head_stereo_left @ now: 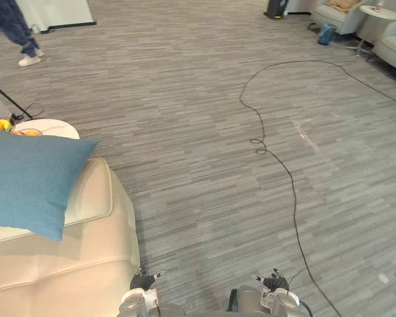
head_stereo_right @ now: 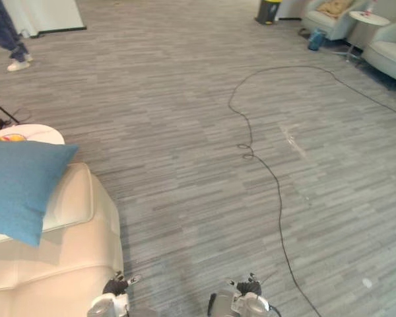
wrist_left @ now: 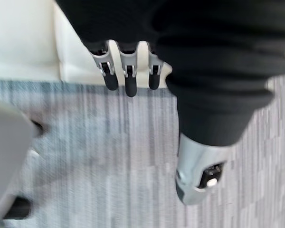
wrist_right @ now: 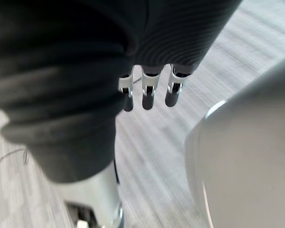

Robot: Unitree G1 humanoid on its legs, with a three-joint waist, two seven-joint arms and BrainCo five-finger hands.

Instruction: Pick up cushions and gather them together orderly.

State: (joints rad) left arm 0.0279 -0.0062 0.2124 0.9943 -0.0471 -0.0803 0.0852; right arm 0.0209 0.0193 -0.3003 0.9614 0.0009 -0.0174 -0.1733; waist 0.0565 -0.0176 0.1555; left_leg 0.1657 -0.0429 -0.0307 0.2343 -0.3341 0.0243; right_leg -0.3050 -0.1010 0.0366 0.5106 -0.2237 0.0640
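Fingers (wrist_left: 128, 80) hanging straight, empty: left hand (head_stereo_left: 143, 282) just beside cream sofa (head_stereo_left: 66, 264), right hand (head_stereo_left: 272, 284) farther off. Likely approach step; next, reaching blue cushion (head_stereo_left: 26, 181) atop sofa.

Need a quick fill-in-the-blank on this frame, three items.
1. The ___ cushion rests on the cream sofa.
2. The left hand and right hand both hold ___.
3. The white shoes at far left belong to a ___.
Missing: blue; nothing; person.
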